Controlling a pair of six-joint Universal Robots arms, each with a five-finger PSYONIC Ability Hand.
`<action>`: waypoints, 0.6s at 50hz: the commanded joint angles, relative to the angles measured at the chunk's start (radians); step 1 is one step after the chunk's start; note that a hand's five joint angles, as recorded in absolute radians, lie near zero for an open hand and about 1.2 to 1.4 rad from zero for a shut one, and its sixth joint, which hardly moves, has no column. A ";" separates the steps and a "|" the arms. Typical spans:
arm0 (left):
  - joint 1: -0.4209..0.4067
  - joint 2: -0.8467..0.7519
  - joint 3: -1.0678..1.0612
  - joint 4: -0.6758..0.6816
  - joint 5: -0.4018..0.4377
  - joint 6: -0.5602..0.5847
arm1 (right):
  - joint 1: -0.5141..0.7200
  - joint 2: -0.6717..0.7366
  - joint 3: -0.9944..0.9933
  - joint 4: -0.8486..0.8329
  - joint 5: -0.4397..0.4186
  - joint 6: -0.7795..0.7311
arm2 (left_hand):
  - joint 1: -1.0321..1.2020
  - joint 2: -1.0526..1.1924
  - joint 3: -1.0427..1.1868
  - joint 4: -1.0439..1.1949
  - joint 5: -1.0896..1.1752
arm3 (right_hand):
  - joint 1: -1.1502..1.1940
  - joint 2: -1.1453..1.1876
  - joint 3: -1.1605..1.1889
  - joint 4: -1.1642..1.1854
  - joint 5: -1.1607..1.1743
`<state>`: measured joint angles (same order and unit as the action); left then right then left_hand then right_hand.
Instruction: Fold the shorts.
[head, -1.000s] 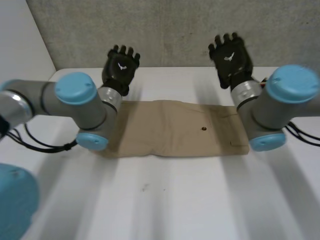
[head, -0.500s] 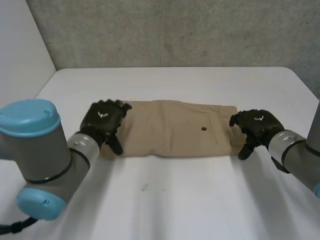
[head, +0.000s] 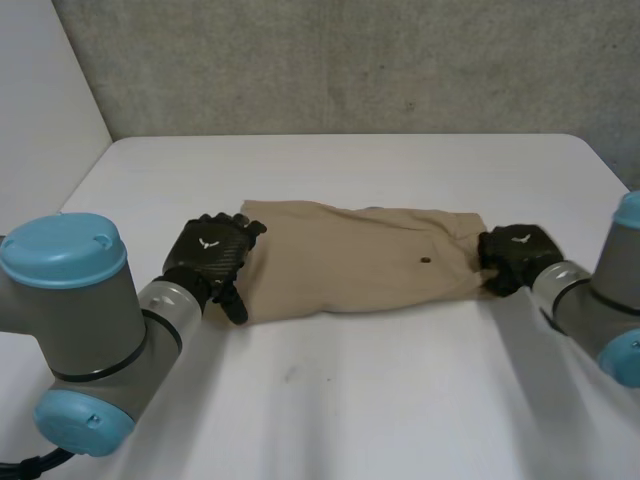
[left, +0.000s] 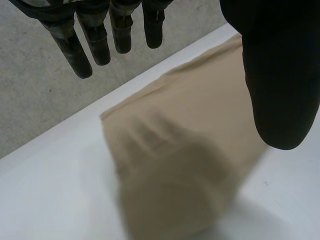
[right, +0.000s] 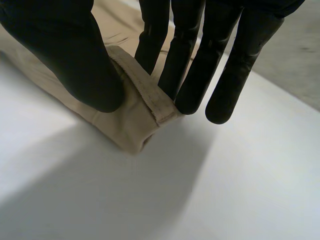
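1. Tan shorts (head: 350, 265) lie stretched sideways across the middle of the white table (head: 330, 400), with a robot hand at each end. The placing looks set for a fold carried from both ends at once.
2. The right hand (head: 515, 255) is clamped on the shorts' right end. In the right wrist view its thumb (right: 65, 55) bears on the cloth from one side and its fingers (right: 187, 60) close in from the other. The stitched band (right: 145, 97) along the edge stands pinched between them, rolled up off the table.
3. The left hand (head: 208, 255) sits over the shorts' left end with nothing gripped. In the left wrist view its straight fingertips (left: 95, 35) and left thumb (left: 280, 75) stand well apart, with the cloth lying flat below the palm. That end appears not yet taken.
4. The fabric reads as a thin, matte woven cloth, limp enough to crease and bunch where a hand meets it. Laid out, it forms a long flat rectangle with slightly wavy edges, and a small dark button (head: 427, 263) sits toward the right end.
5. The doubled, seamed band at the right is thicker and firmer than the rest, which is probably why the pinch is placed there.
6. The tabletop is smooth and hard, so the cloth is likely to slide rather than catch when pulled. A rough grey wall (head: 350, 60) stands behind.
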<state>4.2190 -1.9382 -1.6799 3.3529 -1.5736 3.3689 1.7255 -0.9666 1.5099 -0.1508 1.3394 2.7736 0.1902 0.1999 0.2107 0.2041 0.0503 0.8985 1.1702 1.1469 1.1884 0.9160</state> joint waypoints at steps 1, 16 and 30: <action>0.004 0.034 -0.013 -0.001 0.000 0.000 | -0.119 -0.102 0.018 0.020 0.027 -0.009 | -0.006 -0.016 -0.027 -0.020 -0.041 | 0.498 0.226 0.249 0.208 0.306; 0.026 0.093 -0.038 0.000 0.001 0.001 | -0.029 -0.152 -0.123 0.096 0.020 -0.233 | -0.006 -0.016 -0.027 -0.020 -0.041 | 0.498 0.226 0.249 0.208 0.306; 0.041 0.133 -0.018 0.000 -0.006 0.000 | 0.468 -0.020 -0.100 -0.007 -0.259 -0.272 | -0.006 -0.016 -0.027 -0.020 -0.041 | 0.498 0.226 0.249 0.208 0.306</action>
<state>4.2489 -1.8201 -1.7114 3.3543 -1.5747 3.3700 2.0254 -1.0904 1.3725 -0.1374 1.2456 2.5166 0.1902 0.1999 0.2107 0.2041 0.0505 0.9505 1.1702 1.1877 1.1913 0.9648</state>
